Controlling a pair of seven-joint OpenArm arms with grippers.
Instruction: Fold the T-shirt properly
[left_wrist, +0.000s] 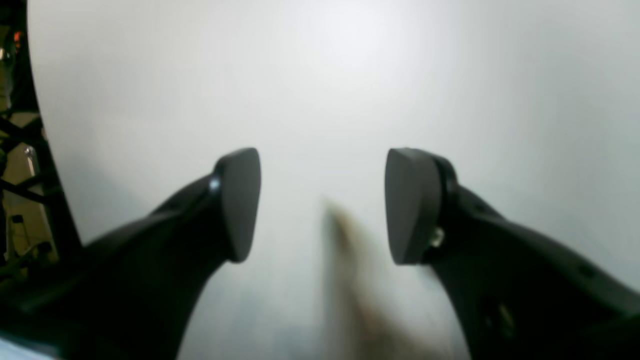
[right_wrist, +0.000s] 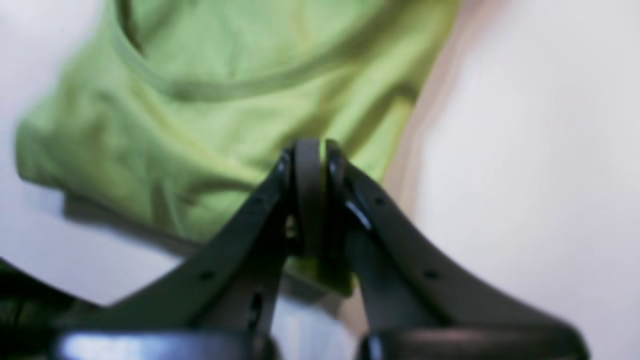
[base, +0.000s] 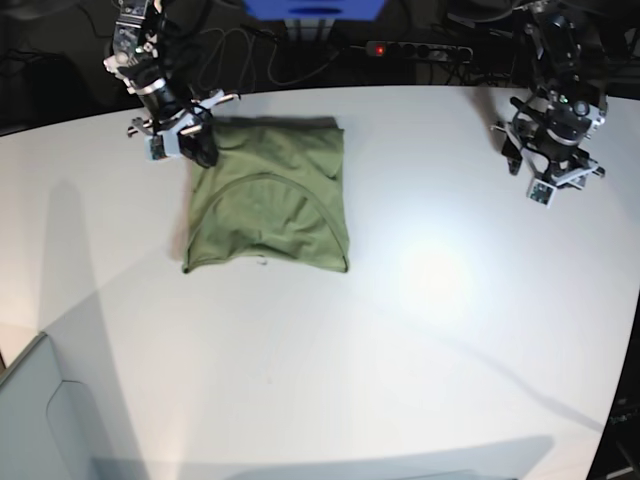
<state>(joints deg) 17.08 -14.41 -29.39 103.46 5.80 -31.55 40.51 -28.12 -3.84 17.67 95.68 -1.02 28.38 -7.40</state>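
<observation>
The olive-green T-shirt lies folded into a rough rectangle on the far left part of the white table. My right gripper is at the shirt's far left corner. In the right wrist view the jaws of the right gripper are pressed together at the T-shirt, and creases in the cloth run toward the tips. My left gripper hangs over bare table at the far right, well away from the shirt. In the left wrist view the left gripper stands part open with nothing between its pads.
A black power strip and cables lie along the table's far edge, beside a blue object. A pale grey panel sits at the near left corner. The table edge shows at the left of the left wrist view.
</observation>
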